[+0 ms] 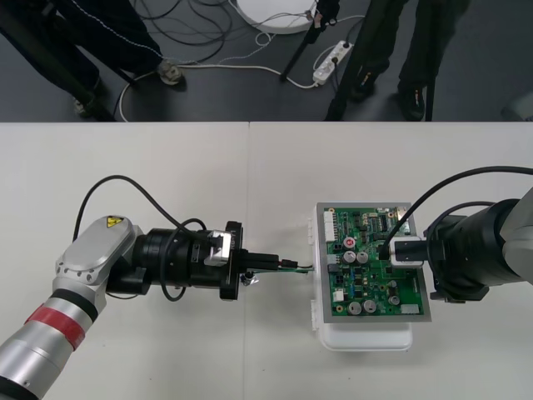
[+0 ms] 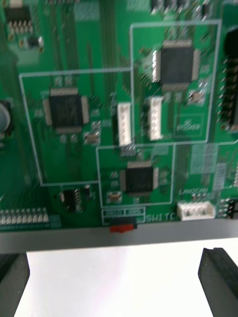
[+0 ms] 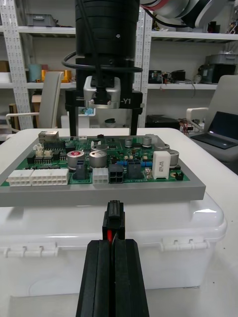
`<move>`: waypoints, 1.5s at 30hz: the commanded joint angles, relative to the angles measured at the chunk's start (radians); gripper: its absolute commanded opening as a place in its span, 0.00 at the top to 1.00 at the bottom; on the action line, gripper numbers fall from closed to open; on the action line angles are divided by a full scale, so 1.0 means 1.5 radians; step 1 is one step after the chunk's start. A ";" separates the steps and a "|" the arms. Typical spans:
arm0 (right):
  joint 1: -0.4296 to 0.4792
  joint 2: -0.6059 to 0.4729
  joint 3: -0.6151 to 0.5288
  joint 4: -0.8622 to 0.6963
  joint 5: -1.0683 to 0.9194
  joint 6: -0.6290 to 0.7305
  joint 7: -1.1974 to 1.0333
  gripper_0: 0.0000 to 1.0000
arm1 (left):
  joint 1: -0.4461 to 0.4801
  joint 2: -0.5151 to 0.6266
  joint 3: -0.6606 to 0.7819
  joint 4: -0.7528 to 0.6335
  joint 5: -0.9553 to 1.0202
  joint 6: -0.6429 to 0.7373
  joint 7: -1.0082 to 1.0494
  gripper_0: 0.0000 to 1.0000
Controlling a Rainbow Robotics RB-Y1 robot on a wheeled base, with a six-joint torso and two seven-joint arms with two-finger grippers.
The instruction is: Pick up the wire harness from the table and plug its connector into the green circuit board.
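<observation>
Harness plug [image 3: 113, 218] clamped in left pincer [image 3: 112, 245], near board [image 1: 375, 275]; right pincer [image 2: 119, 282] wide open.

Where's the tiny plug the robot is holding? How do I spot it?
Find the green circuit board on its white base, right of the table's middle. Beside its left edge, the left end effector is shut on thin wires. The plug is the small black block sticking out of its tips toward the board, the only connector off it.

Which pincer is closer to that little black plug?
Left. The left pincer grips the harness, its black plug poking from the fingertips, short of the green board. The right pincer is open above the board's opposite side.
</observation>
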 commanded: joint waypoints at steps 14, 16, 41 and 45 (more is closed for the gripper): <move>-0.019 0.027 0.008 0.013 0.015 0.027 -0.011 0.00 | -0.028 -0.038 -0.028 -0.006 0.013 0.038 0.026 1.00; -0.019 0.027 0.010 0.013 0.014 0.027 -0.010 0.00 | -0.028 -0.041 -0.029 -0.006 0.011 0.042 0.028 1.00; -0.019 0.031 0.044 0.014 0.032 0.027 0.008 0.00 | -0.011 -0.061 -0.029 -0.007 -0.015 0.065 0.040 1.00; -0.019 0.031 0.046 0.014 0.031 0.027 0.010 0.00 | -0.008 -0.065 -0.029 -0.007 -0.017 0.065 0.042 1.00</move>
